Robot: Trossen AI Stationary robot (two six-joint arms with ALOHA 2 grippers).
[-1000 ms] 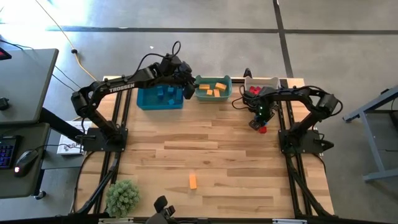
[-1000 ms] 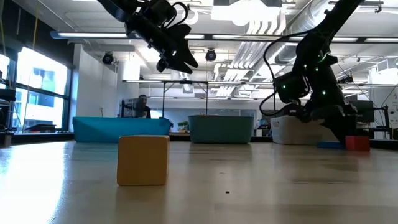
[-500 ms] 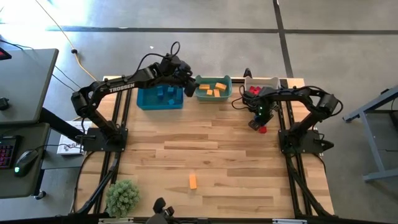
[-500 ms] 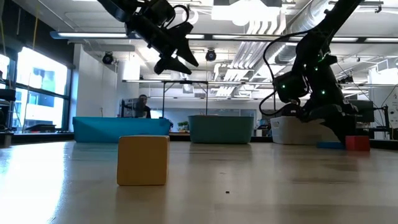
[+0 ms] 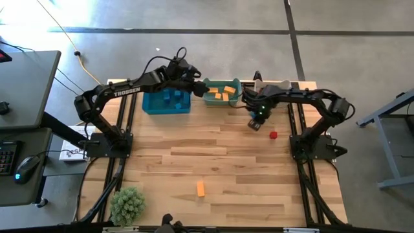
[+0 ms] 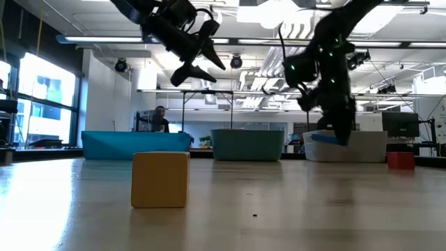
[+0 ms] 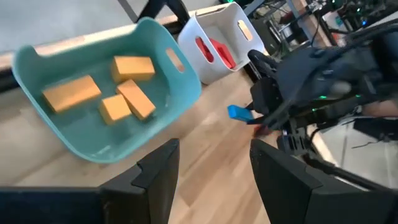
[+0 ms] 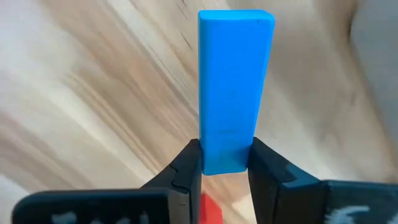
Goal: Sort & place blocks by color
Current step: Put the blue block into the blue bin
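Nearest the front edge of the tabletop (image 5: pixel 162 162) lies a lone orange block (image 5: pixel 200 188), end-on in the low view, with open boards all around it. Farther back, toward the right side, a small red block (image 5: pixel 273 135) rests alone on the wood, apart from the bins. Just beyond it the right end effector (image 5: pixel 254 123) hangs above the boards, its fingers clamped on a blue bar (image 8: pixel 234 87) that projects forward between them. At the back edge stand three bins in a row: blue bin (image 5: pixel 150 103) with blue pieces, teal bin (image 5: pixel 235 90) with orange pieces, white bin (image 5: pixel 284 85) with red pieces. The left end effector (image 5: pixel 199 87) hovers between the blue and teal bins, its fingers apart and holding nothing.

Step in hand, as judged: carrying the blue bar to the blue bin. The next move calls for crossing above the teal bin's rim, where the left arm occupies the approach; the middle of the tabletop offers free room.
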